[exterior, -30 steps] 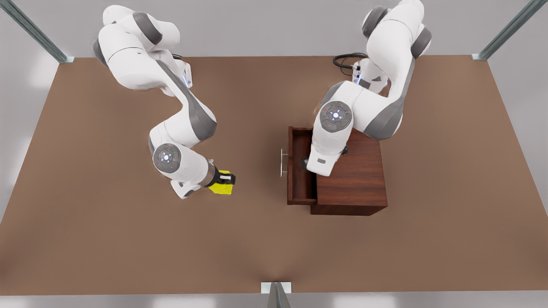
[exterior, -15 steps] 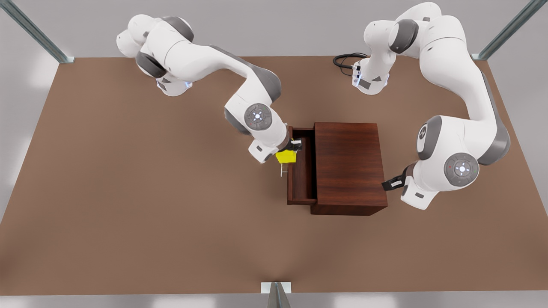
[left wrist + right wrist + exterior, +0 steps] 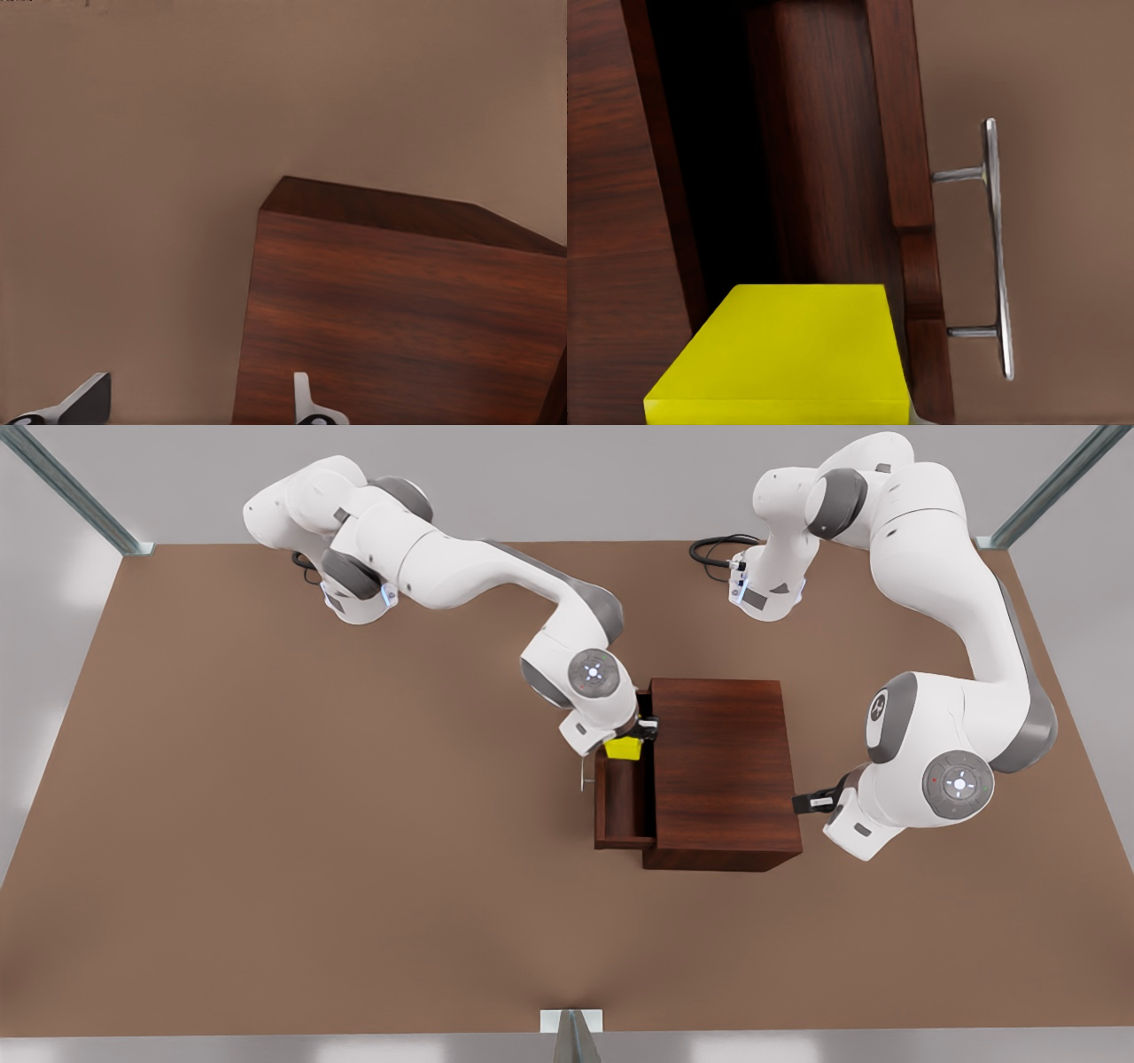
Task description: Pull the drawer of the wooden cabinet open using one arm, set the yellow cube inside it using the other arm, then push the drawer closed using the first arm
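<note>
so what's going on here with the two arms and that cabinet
The right gripper holds the yellow cube over the pulled-out drawer of the wooden cabinet, not yet released. The left gripper waits open at the cabinet's opposite side, away from the silver handle.

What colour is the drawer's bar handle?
Silver, a thin metal bar handle on two posts; it shows best in the right wrist view.

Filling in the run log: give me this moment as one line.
drawer: open | right gripper: holds small yellow cube over drawer | left gripper: open, waiting beside dark wooden cabinet
</note>
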Controlling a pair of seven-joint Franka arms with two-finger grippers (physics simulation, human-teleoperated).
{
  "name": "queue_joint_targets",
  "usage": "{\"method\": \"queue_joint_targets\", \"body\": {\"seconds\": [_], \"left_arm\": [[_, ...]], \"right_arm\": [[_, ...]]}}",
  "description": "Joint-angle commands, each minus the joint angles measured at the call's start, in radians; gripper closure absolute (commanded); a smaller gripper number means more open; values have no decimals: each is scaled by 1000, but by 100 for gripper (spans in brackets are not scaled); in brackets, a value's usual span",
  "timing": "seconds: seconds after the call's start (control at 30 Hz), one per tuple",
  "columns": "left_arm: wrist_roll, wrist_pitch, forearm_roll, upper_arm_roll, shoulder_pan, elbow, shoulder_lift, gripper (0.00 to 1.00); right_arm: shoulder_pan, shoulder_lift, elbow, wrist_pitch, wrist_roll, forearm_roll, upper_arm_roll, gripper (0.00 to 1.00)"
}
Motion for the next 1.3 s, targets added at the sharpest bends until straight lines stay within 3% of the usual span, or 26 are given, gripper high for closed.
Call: {"method": "queue_joint_targets", "body": {"seconds": [0.0, 0.03, 0.17, 0.2, 0.27, 0.33, 0.4, 0.5, 0.53, 0.57, 0.6, 0.9, 1.27], "left_arm": [[157, 1, 1, 0, 1, 0, -1, 0], [157, 2, 1, 0, 1, 0, -1, 0], [145, 2, 1, 0, -5, 0, 3, 0], [70, 2, -2, -5, -8, 0, 3, 4], [-144, 2, -30, -9, -57, 0, -1, 57], [-461, 5, -117, -11, -106, 2, -3, 79], [-904, 87, -217, -12, -229, 2, -6, 79], [-1512, 332, -268, -9, -389, 0, 31, 79], [-1651, 412, -268, -8, -425, 0, 48, 79], [-1774, 479, -262, -8, -462, 0, 65, 79], [-1866, 507, -262, -8, -471, 0, 79, 79], [-2029, 573, -177, 0, -545, -211, 92, 79], [-2135, 605, -176, 21, -543, -266, 108, 79]], "right_arm": [[2, 0, 2, 34, 148, -2, 0, 29], [4, 0, 2, 35, 137, -7, -5, 0], [15, -20, 2, 14, 122, -5, -37, 0], [-22, -67, -2, -3, 119, -7, -43, 0], [-174, -193, -15, -119, 13, -5, -46, 0], [-301, -331, -64, -265, -172, -86, -43, 0], [-453, -469, -113, -437, -435, -134, -32, 0], [-683, -687, -440, -410, -821, -108, -34, 0], [-702, -741, -526, -350, -948, -71, -109, 0], [-642, -793, -632, -250, -1082, -25, -245, 0], [-594, -788, -615, -250, -1082, -21, -298, 0], [-607, -704, -514, -247, -1085, -2, -295, 0], [-603, -690, -497, -242, -1067, 1, -298, 0]]}}
